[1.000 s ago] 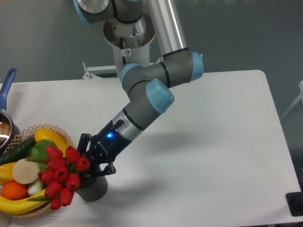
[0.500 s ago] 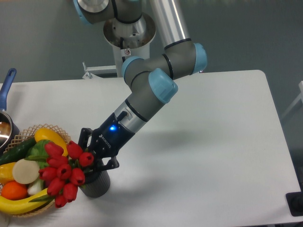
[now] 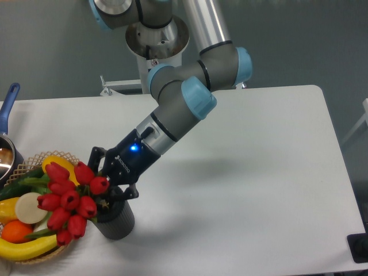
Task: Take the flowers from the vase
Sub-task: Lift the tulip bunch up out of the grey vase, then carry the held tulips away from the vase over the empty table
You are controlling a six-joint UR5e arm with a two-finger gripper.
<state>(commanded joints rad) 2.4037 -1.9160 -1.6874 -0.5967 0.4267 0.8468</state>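
The flowers (image 3: 68, 198), a bunch of red tulip buds with green leaves, hang to the left over the basket, their stems reaching right toward the vase. The vase (image 3: 117, 221) is a short dark grey ribbed cylinder standing upright near the table's front edge. My gripper (image 3: 109, 185) sits just above the vase's mouth, its black fingers closed around the stems. The stems themselves are mostly hidden between the fingers and the buds.
A wicker basket (image 3: 34, 160) of fruit and vegetables sits at the front left, partly under the flowers. A blue-handled pot (image 3: 8, 109) stands at the left edge. The arm's base (image 3: 156, 43) is behind the table at the back.
The gripper has shifted left and up a little, and the flowers have moved up and left with it, further over the basket. The vase stays in place.
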